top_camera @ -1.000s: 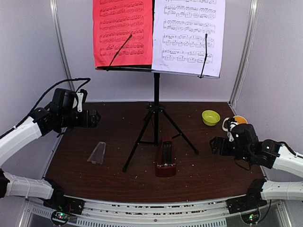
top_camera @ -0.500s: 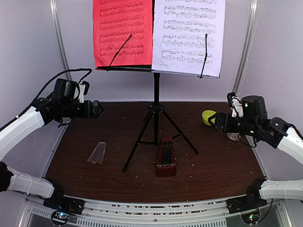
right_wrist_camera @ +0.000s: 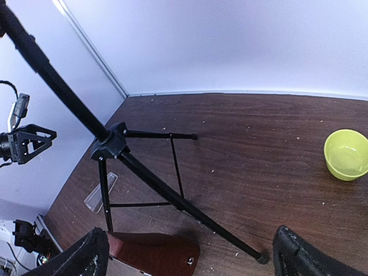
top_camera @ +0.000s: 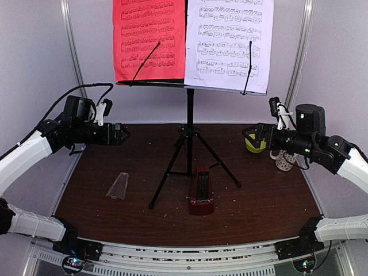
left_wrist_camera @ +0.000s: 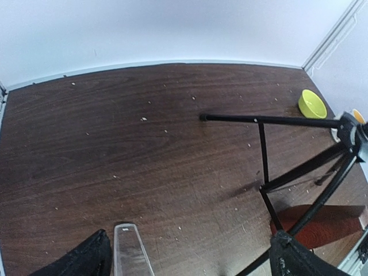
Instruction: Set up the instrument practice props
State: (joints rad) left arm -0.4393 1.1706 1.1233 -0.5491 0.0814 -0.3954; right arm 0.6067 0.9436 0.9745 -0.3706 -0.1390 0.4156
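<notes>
Top external view, read from the left edge across:

- Left gripper [top_camera: 125, 134]: held in the air above the left part of the table [top_camera: 86, 195], jaws spread wide, holding nothing.
- Clear cover [top_camera: 118, 186]: lies flat on the table, below the left gripper and well apart from the metronome. It is not fitted to anything, so this piece looks unfinished.
- Music stand [top_camera: 189, 118]: upright on its three spread legs at the middle of the table. This part looks done.
- Red sheet [top_camera: 149, 40]: sits on the left half of the desk, pinned by a thin wire arm. Placed.
- White sheet [top_camera: 229, 43]: sits just beside the red one on the right half, under its own wire arm. Placed.
- Metronome [top_camera: 200, 191]: stands upright near the foot of the stand, between its front legs.
- Right gripper [top_camera: 249, 138]: raised over the right rear of the table, jaws wide apart and empty, in front of the green bowl [right_wrist_camera: 347, 154].
- Mug [top_camera: 284, 162]: stands at the right edge, not part of the set-up.
</notes>
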